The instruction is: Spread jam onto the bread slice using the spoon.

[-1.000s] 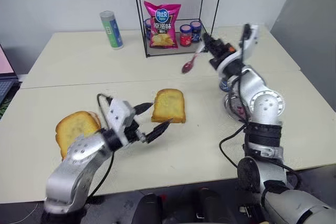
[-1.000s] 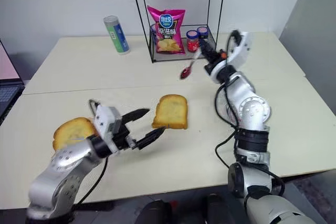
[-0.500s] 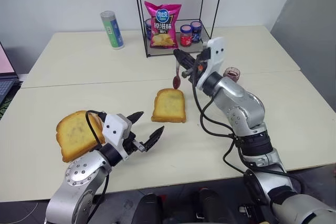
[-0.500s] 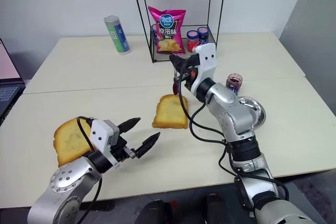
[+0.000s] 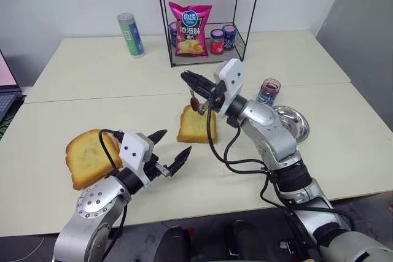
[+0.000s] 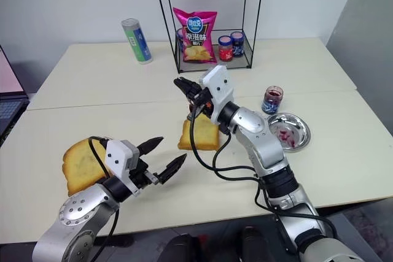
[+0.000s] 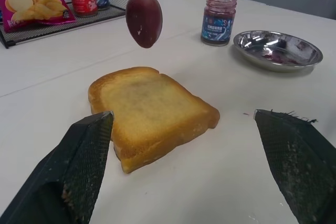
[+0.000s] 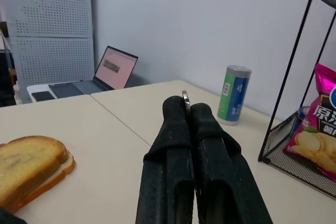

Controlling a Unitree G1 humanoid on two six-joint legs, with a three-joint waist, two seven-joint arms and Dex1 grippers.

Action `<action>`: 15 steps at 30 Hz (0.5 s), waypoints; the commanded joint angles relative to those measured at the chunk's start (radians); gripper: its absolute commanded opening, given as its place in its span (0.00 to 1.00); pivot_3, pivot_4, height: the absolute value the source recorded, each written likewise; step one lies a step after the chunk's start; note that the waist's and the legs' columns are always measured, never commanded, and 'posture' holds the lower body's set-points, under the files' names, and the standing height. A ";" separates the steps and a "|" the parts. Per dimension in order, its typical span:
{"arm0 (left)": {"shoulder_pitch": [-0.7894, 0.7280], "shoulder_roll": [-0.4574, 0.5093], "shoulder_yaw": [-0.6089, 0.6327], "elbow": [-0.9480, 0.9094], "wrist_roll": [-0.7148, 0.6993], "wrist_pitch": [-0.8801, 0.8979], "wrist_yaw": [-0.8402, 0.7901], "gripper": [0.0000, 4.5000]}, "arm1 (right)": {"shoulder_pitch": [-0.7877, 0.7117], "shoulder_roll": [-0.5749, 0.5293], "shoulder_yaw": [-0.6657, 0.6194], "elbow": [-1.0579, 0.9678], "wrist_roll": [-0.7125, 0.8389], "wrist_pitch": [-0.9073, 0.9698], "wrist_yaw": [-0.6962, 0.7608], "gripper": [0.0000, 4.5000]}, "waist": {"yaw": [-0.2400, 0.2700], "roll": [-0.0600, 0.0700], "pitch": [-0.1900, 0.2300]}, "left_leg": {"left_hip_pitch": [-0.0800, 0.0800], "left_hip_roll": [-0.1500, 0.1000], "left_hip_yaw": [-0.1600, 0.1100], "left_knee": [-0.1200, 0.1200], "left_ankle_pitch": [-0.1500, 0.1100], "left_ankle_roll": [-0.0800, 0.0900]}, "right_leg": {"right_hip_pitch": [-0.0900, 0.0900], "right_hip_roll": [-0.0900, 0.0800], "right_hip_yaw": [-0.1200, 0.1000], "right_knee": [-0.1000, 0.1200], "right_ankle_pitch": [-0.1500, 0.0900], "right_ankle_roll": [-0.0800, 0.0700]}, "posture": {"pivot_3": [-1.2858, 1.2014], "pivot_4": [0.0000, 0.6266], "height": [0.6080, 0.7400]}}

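A: Which step is this?
B: Right tool (image 5: 190, 79) clamped on the spoon (image 7: 143, 15), its jam-coated bowl hanging over the bread slice (image 5: 197, 124), mid-surface.
A: Next?
B: Probably lower and smear. Left tool (image 5: 172, 150) gapes empty.

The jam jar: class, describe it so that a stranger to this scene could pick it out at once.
Start at the black wire rack at the back of the table. Then go to the round steel dish on the robot's right. The jam jar stands just behind the dish, lidless, with a blue label and dark jam, unlike the three lidded jars in the rack.
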 commanded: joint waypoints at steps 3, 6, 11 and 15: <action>-0.010 -0.001 0.008 -0.038 -0.014 -0.010 0.016 1.00 | 0.022 0.002 0.025 0.018 -0.060 -0.084 0.042 0.00 | 0.000 0.000 0.000 | 0.000 0.000 0.000 0.000 0.000 0.000 | 0.000 0.000 0.000 0.000 0.000 0.000 | 0.52 0.24 1.00; -0.018 0.001 0.002 -0.035 -0.010 -0.010 0.023 1.00 | 0.047 0.000 0.037 0.068 -0.095 -0.137 0.057 0.00 | 0.000 0.000 0.000 | 0.000 0.000 0.000 0.000 0.000 0.000 | 0.000 0.000 0.000 0.000 0.000 0.000 | 0.52 0.24 1.00; -0.022 0.002 -0.002 -0.037 -0.011 -0.006 0.026 1.00 | 0.053 0.017 0.029 0.116 -0.119 -0.177 0.055 0.00 | 0.000 -0.001 0.000 | 0.000 0.000 0.000 0.000 0.000 0.000 | 0.000 0.000 0.000 0.000 0.000 0.000 | 0.52 0.24 1.00; -0.022 0.001 -0.007 -0.041 -0.011 -0.004 0.029 1.00 | 0.056 0.028 0.029 0.154 -0.133 -0.202 0.057 0.00 | 0.000 -0.001 0.000 | 0.000 0.000 0.000 0.000 0.000 0.000 | 0.000 0.000 0.000 0.000 0.000 0.000 | 0.52 0.24 1.00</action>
